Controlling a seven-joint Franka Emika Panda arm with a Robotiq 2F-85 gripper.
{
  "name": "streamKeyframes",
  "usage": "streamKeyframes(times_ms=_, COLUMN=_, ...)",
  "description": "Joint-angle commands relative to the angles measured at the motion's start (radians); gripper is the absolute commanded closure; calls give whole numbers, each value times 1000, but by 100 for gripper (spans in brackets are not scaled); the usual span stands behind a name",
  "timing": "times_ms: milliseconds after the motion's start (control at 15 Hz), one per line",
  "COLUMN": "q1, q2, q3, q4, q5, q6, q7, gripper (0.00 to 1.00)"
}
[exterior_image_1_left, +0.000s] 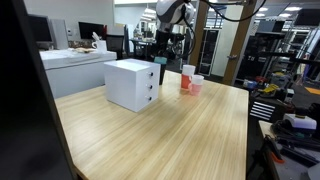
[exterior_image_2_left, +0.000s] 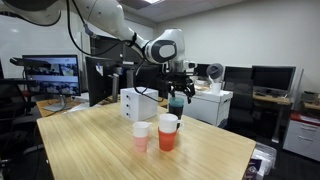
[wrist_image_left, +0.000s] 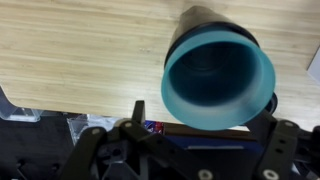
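My gripper (exterior_image_2_left: 177, 92) is open just above a teal cup (exterior_image_2_left: 177, 101) that stands upright near the far edge of the wooden table (exterior_image_2_left: 100, 145). In the wrist view the cup's open mouth (wrist_image_left: 218, 78) is in the right half of the frame, with the table top below it. A white three-drawer box (exterior_image_2_left: 138, 103) stands just beside the teal cup. Nearer the camera stand an orange cup with a white cup stacked in it (exterior_image_2_left: 167, 132) and a pink cup (exterior_image_2_left: 141, 136).
In an exterior view the white box (exterior_image_1_left: 132, 83) sits mid-table, with the orange cup (exterior_image_1_left: 188, 77) and the pink cup (exterior_image_1_left: 197, 84) beside it. My arm (exterior_image_1_left: 172, 12) reaches in from behind the table (exterior_image_1_left: 170, 140). Desks, monitors and shelves surround the table.
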Motion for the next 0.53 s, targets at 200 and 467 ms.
streamKeyframes(times_ms=200, q1=11, q2=-40, q3=-10, q4=-35, q5=-28, q6=-66, q7=4, gripper=43)
streamKeyframes(times_ms=467, q1=39, q2=-67, q3=-41, q4=-38, q5=-84, q6=-134, q7=32, gripper=70)
